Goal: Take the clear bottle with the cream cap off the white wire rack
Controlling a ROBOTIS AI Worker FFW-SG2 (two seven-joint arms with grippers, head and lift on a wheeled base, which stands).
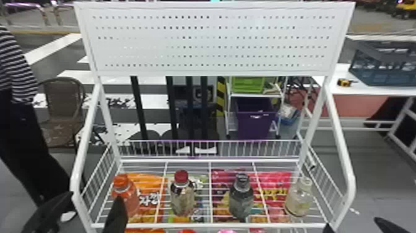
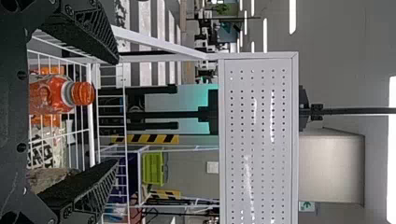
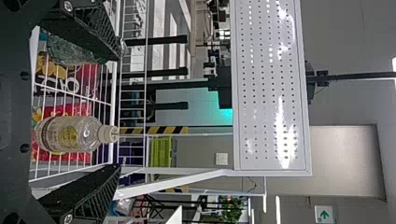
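On the sign, far right, you could make out a green arrow pointing left; white lettering on the orange packet, near left, was too blurred.

The room is brightly lit from overhead, where white strip lights glow in the left wrist view. The pegboard looks evenly pale in the head view. In the left wrist view, thin streaks of glare run over it; in the right wrist view, broad white patches wash out some holes, and a teal glow shows beside the board.
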